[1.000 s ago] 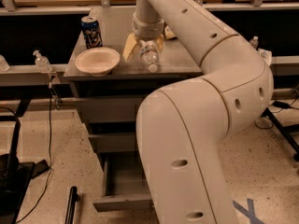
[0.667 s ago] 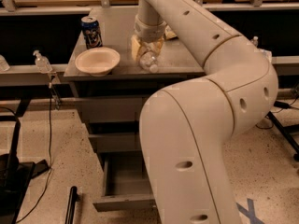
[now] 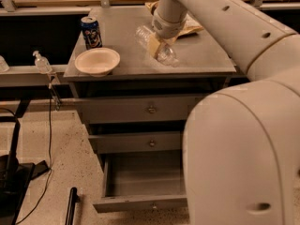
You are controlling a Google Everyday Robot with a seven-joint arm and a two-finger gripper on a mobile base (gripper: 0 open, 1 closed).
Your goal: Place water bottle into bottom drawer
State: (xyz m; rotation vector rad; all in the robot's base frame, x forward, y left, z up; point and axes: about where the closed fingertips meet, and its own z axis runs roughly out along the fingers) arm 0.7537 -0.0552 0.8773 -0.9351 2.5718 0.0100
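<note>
Two fingers of the gripper (image 3: 157, 45) are pinching the water bottle (image 3: 167, 55) around its middle, holding it tilted just over the cabinet top (image 3: 206, 55). Well below the gripper, the bottom drawer (image 3: 140, 201) is standing pulled out. On the gripper's left side in the view, a white bowl (image 3: 97, 61) and a blue drink can (image 3: 91, 32) are sitting.

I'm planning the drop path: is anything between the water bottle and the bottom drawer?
The cabinet top and the two upper drawers. The pincer holds the water bottle at the cabinet top; the bottom drawer below is pulled open, the two upper drawers shut. Bowl and can stand aside on that top. The arm hides the drawer's right end.
</note>
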